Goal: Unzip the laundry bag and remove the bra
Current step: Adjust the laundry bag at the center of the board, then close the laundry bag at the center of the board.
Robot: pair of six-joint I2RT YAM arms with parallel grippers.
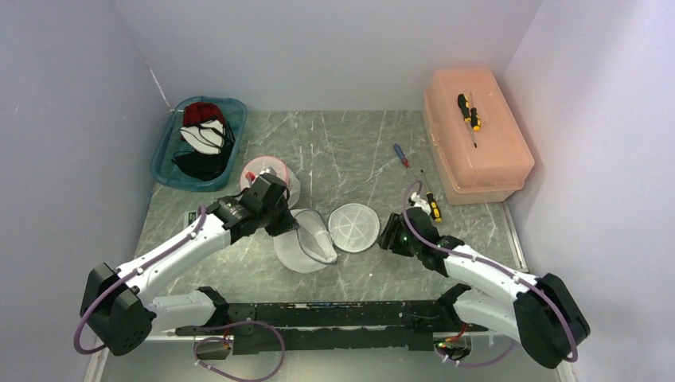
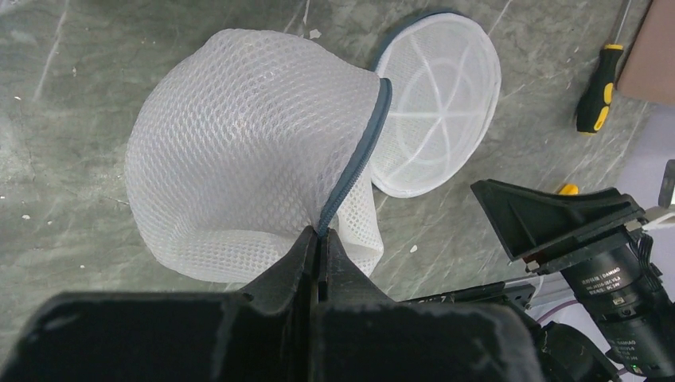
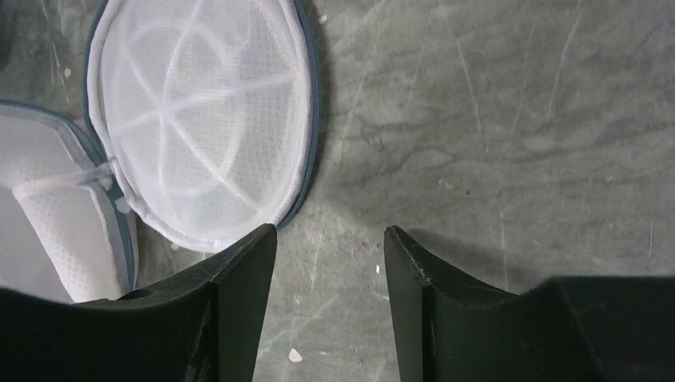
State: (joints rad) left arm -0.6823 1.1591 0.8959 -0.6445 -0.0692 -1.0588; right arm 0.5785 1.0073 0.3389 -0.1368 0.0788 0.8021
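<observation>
Two arms reach over one grey marbled counter (image 1: pixel 350 151). The left arm (image 1: pixel 171 255) ends in jaws closed tight on the grey zipper (image 2: pixel 358 151) edge of the bag (image 2: pixel 239 151), a white mesh dome that is lifted at that edge, near the middle of the counter. The bag is open. Its round flat half, the disc (image 3: pixel 199 119), lies on the counter just right of the dome and is joined to it at the rim.

The right arm (image 1: pixel 477 267) holds its jaws open and low over bare counter, gripping nothing. One finger is just beside the disc's near edge.

At the left edge of the right wrist view, a white padded piece (image 3: pixel 56 231) with a thin cord shows inside the bag. I cannot tell whether it is the bra or the lining.

A second round mesh bag (image 1: pixel 267 169), with something red inside, sits just behind the left jaws. One teal bin (image 1: pixel 163 171) at the far left holds red, white and black garments. One pink box (image 1: pixel 493 167) stands at the far right, with yellow-and-black tool handles on its lid; how many is unclear. Two screwdrivers lie on the counter between the disc and the box: a red-and-blue one (image 1: pixel 400 155) and a yellow-and-black one (image 1: pixel 431 205).
</observation>
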